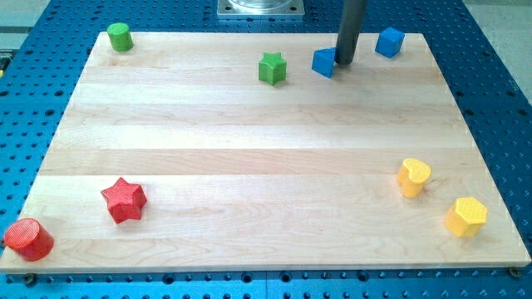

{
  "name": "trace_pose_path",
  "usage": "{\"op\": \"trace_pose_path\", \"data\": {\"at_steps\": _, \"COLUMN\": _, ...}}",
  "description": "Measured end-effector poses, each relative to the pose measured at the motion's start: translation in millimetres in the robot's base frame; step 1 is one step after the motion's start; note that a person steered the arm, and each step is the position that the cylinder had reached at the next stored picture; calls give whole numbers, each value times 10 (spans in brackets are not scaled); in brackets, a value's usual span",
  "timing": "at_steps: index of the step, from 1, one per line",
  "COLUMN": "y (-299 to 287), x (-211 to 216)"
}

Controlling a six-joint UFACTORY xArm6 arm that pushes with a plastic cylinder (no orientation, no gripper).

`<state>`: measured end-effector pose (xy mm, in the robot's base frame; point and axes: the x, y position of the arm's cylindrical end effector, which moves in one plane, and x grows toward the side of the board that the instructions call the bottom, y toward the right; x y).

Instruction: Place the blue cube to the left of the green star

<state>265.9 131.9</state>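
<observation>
A blue triangular block (pixel 323 61) lies near the view's top, right of centre. The green star (pixel 272 68) lies a short way to its left, with a gap between them. My tip (pixel 343 63) rests on the board right at the blue triangular block's right side, seemingly touching it. A second blue block (pixel 389 41) sits further right, near the board's top edge.
A green cylinder (pixel 120 36) stands at the top left corner. A red star (pixel 124 199) and a red cylinder (pixel 29 239) are at the bottom left. Two yellow blocks (pixel 413 176) (pixel 465 217) sit at the bottom right. The wooden board (pixel 249 166) lies on a blue perforated table.
</observation>
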Motion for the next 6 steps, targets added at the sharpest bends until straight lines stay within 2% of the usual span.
{"op": "trace_pose_path", "data": {"at_steps": 3, "y": -207, "x": 531}}
{"op": "trace_pose_path", "data": {"at_steps": 4, "y": -504, "x": 595}}
{"op": "trace_pose_path", "data": {"at_steps": 5, "y": 230, "x": 657}}
{"op": "trace_pose_path", "data": {"at_steps": 6, "y": 1020, "x": 234}}
